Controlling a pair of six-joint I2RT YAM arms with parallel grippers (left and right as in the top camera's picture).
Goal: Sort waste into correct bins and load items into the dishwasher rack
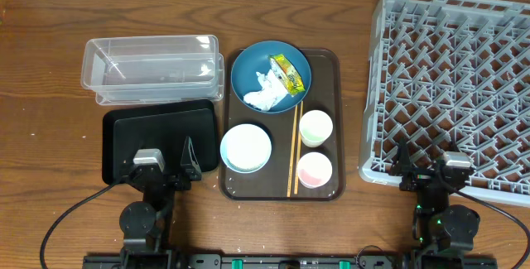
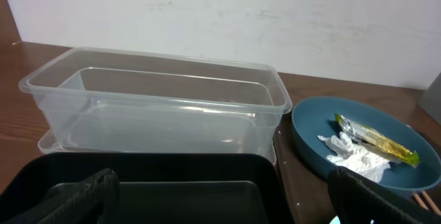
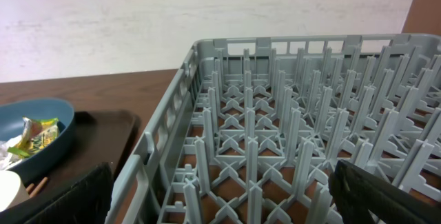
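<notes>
Parked with left gripper [image 2: 220, 182] and right gripper [image 3: 220, 172] spread wide, empty; aimed at clear tub [image 2: 151, 117] and dishwasher rack [image 3: 275, 134]. Likely starts with tissue [image 2: 355, 155] in blue bowl [image 2: 317, 120].

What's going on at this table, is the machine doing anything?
Nothing is being handled yet. Both arms sit at the table's near edge: the left pincer is open over the black tray, and the right pincer is open at the bare grey rack. The tissue and wrapper lie in the blue bowl on the brown tray, beside the white bowl, green cup, pink cup and chopsticks. The clear tub is empty.
</notes>
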